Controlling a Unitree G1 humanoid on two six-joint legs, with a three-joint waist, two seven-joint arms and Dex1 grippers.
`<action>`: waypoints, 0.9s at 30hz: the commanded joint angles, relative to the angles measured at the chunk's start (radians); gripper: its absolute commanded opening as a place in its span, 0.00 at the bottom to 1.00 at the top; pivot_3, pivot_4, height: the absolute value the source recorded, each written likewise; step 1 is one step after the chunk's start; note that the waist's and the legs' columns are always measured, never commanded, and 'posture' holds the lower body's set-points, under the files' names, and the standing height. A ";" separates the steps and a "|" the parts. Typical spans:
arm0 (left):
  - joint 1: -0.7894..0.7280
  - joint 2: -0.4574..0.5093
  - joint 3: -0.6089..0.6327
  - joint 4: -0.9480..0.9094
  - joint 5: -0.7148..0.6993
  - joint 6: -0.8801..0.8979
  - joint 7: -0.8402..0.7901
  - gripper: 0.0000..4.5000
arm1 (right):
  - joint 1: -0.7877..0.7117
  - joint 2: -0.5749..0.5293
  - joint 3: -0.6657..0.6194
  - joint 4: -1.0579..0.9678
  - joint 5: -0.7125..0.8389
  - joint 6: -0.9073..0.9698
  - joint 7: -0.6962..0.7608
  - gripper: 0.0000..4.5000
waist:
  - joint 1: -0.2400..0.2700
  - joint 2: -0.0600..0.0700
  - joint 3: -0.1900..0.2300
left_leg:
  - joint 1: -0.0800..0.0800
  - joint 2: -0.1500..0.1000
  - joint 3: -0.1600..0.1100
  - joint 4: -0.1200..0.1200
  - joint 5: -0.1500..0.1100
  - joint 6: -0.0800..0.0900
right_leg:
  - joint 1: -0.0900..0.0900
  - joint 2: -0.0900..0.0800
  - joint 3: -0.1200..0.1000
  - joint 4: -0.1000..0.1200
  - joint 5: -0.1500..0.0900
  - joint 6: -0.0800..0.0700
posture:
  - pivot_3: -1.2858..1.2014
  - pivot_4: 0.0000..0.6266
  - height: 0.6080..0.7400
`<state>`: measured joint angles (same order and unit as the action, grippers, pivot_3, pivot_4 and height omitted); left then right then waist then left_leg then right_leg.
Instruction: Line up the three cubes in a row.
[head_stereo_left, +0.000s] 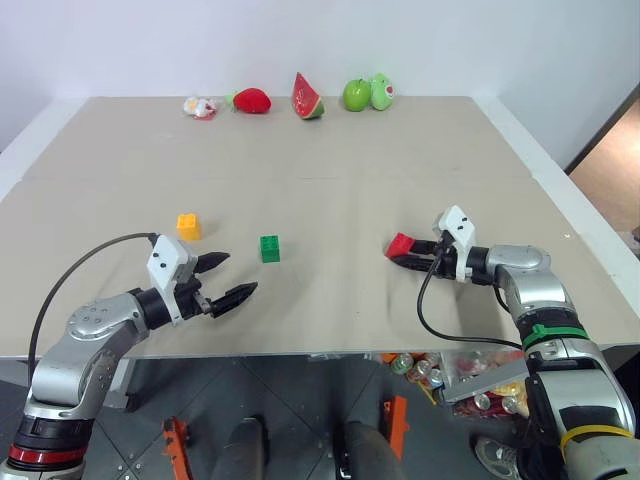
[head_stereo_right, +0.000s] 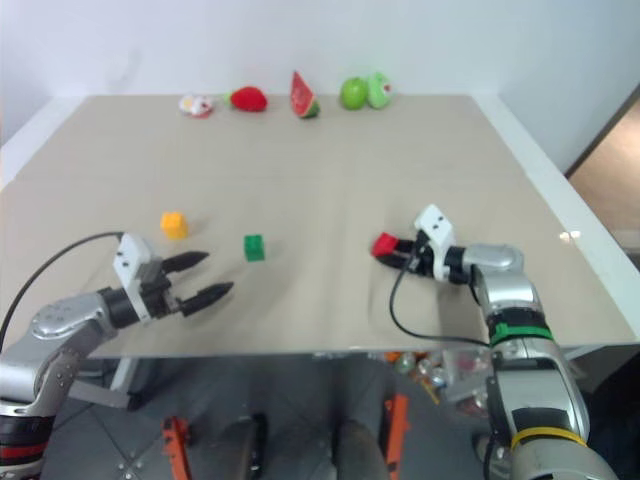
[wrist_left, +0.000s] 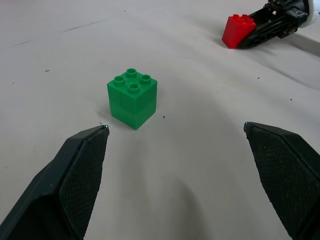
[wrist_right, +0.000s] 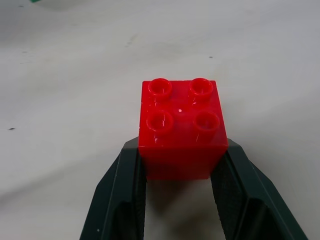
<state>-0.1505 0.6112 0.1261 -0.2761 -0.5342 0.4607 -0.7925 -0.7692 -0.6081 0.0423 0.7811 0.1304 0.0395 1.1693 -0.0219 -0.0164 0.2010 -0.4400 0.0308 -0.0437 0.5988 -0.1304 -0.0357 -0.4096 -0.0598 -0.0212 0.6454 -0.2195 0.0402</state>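
**Right gripper clamped on the red cube; left gripper spread wide near the green one**

Your right gripper (wrist_right: 181, 165) has its two black fingers pressed against opposite sides of the red cube (wrist_right: 181, 130), studs up; in the head views that cube (head_stereo_left: 400, 245) sits at the fingertips on the table (head_stereo_left: 330, 140), right of centre, seemingly tipped a little; you cannot tell from these views whether it rests on the surface or is lifted off it.

Your left gripper (head_stereo_left: 228, 279) stands wide apart, holding nothing; its fingers (wrist_left: 80, 165) frame bare table, with the green cube (wrist_left: 132, 97) ahead of them, nearer one finger and clear of both; that cube (head_stereo_left: 270, 248) stands upright, near the middle of the table.

The yellow-orange cube (head_stereo_left: 188, 226) sits to the left of the green one and slightly farther back, apart from it; the red cube lies well to the right of the green; the three are spread loosely across the table, not evenly spaced.

Along the far edge you have toy fruits: a strawberry (head_stereo_left: 250, 100), a watermelon slice (head_stereo_left: 307, 97) and a green apple (head_stereo_left: 356, 95), all well away from the cubes.
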 joint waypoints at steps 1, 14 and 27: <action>0.005 0.036 0.042 -0.031 -0.037 0.024 -0.026 1.00 | -0.058 -0.012 0.043 -0.010 -0.006 0.014 0.140 0.27 | -0.001 0.000 0.000 | 0.000 0.000 0.000 0.000 0.000 0.000 | 0.000 0.000 0.000 0.000 0.000 0.000 | 0.52 0.24 1.00; 0.040 0.078 0.129 -0.084 -0.123 0.124 -0.016 1.00 | -0.216 0.042 0.150 0.182 -0.084 -0.134 0.377 0.27 | -0.002 0.000 0.000 | 0.001 0.001 0.001 0.000 0.000 0.000 | 0.000 0.001 0.002 0.001 0.000 0.000 | 0.52 0.24 1.00; 0.067 0.096 0.155 -0.114 -0.142 0.159 0.009 1.00 | -0.237 0.086 0.159 0.271 -0.138 -0.245 0.360 0.39 | -0.002 0.000 0.000 | 0.002 0.001 0.003 0.000 0.000 0.000 | 0.000 0.001 0.003 0.001 0.001 0.000 | 0.52 0.24 1.00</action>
<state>-0.0628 0.6938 0.2720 -0.3815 -0.6778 0.6306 -0.7863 -0.9833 -0.5297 0.2003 1.0356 0.0101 -0.1900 1.5334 -0.0238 -0.0164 0.2010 -0.4374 0.0317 -0.0408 0.5991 -0.1305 -0.0362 -0.4097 -0.0585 -0.0174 0.6465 -0.2189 0.0400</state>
